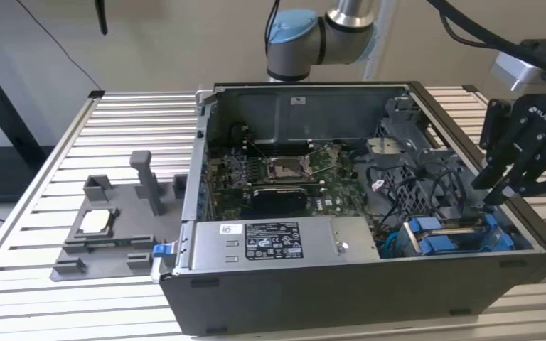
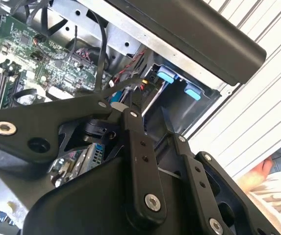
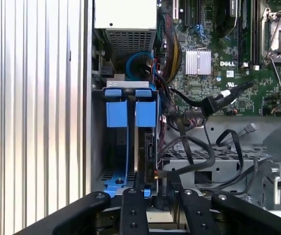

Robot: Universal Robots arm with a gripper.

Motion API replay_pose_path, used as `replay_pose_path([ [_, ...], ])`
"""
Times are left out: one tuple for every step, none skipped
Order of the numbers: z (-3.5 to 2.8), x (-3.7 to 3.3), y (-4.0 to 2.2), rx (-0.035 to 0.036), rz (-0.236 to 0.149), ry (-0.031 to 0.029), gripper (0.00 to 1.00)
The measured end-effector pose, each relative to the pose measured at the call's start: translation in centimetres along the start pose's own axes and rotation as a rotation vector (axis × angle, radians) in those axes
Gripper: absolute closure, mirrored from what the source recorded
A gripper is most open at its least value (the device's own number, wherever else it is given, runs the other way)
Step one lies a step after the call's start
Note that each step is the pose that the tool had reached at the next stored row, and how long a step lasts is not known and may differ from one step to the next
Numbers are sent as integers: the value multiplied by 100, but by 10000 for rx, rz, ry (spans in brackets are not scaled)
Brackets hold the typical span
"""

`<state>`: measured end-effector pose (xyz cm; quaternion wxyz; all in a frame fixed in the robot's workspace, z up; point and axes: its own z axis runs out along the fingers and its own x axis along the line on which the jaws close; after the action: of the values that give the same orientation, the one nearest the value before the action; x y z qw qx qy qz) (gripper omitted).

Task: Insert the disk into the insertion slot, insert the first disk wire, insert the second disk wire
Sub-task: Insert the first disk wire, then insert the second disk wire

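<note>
Most of the disk is hidden; in the first wrist view only a thin dark edge shows, standing on edge inside the insertion slot, between the blue clips and a tangle of black wires; its label is out of sight. In the exterior view the slot sits at 4 o'clock in the open computer case, just beside the near wall and at 3 o'clock from the power supply; the disk's long axis runs from 9 to 3 o'clock along that wall, clip end toward the power supply. The tool hangs over the slot's 3 o'clock end, dipping inside the case; whether it is spread or pinching a wire I cannot tell. The case stands on a slatted desk; a grey stand lies at its 9 o'clock.
</note>
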<state>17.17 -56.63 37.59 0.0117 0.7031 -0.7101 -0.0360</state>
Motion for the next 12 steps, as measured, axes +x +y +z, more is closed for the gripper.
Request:
replay_pose_path([
  [-19, -2, 1, 0, 0, 1, 67],
  [-36, -5, 3, 0, 0, 2, 67],
  [-50, -11, 5, 1, 0, 3, 67],
  [-57, -20, 6, 2, 0, 2, 67],
  [-63, -30, 7, 4, 0, 5, 67],
  [-67, -45, 8, 6, 1, 8, 67],
  [-68, -67, 8, 8, 1, 10, 67],
  [-67, -92, 9, 10, 1, 11, 67],
  [-66, -122, 9, 12, 0, 12, 67],
  [-65, -152, 10, 14, 1, 14, 67],
  [-64, -180, 11, 16, 1, 15, 67],
  [-64, -212, 12, 17, 0, 19, 67],
])
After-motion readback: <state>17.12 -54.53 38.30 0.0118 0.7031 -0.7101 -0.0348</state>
